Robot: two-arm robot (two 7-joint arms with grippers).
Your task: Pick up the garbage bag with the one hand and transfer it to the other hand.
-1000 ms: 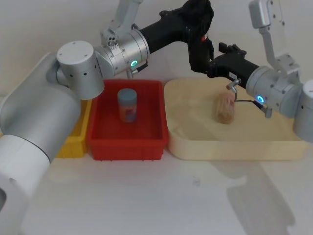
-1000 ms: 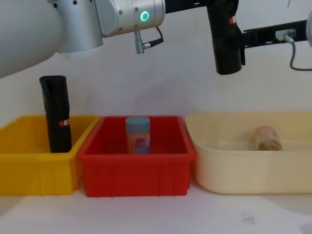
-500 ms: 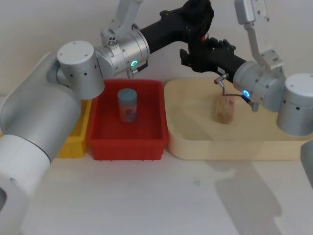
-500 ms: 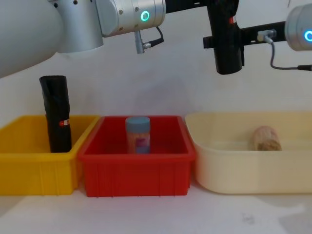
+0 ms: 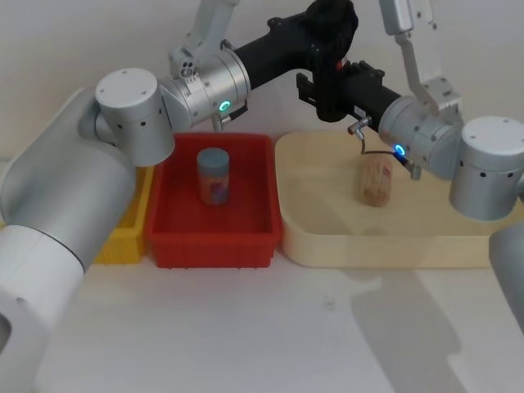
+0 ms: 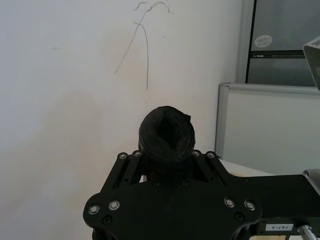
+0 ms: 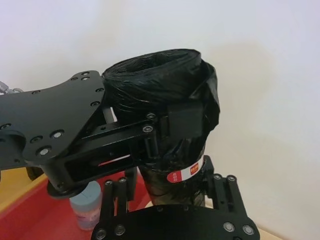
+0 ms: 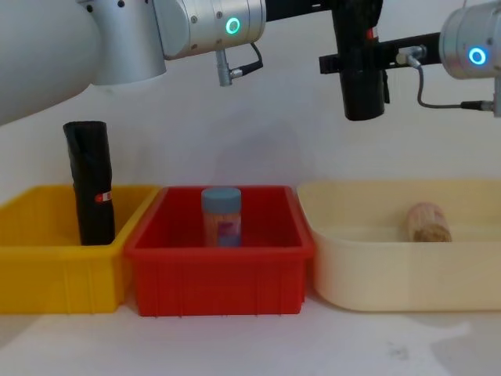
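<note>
Since a second ago the right gripper (image 8: 350,61) was seen to have been brought leftward from beside the garbage bag (image 8: 361,78) until its fingers stood on either side of the roll, below the red-and-white label; the bag itself was not seen to have shifted. Bag held upright in the air, high above and to the right of the gap between the red bin (image 8: 221,270) and the cream tray (image 8: 391,278), behind both. Left gripper (image 5: 332,37), on the green-lit arm, was clamped on the bag's upper part; in the right wrist view its fingers (image 7: 150,135) were pressed into the black plastic just under the top of the roll (image 7: 160,85). Right gripper's fingers (image 7: 222,192) were noted flanking the roll's lower part; whether they were pressed onto it or only close alongside could not be told. Top of the roll (image 6: 166,134) was seen end-on past the left gripper's body in the left wrist view.

A second black roll (image 8: 91,182) was standing upright in the yellow bin (image 8: 55,274). Blue-capped jar (image 5: 213,176) upright in the red bin. A tan cylinder (image 5: 375,182) was lying in the cream tray.
</note>
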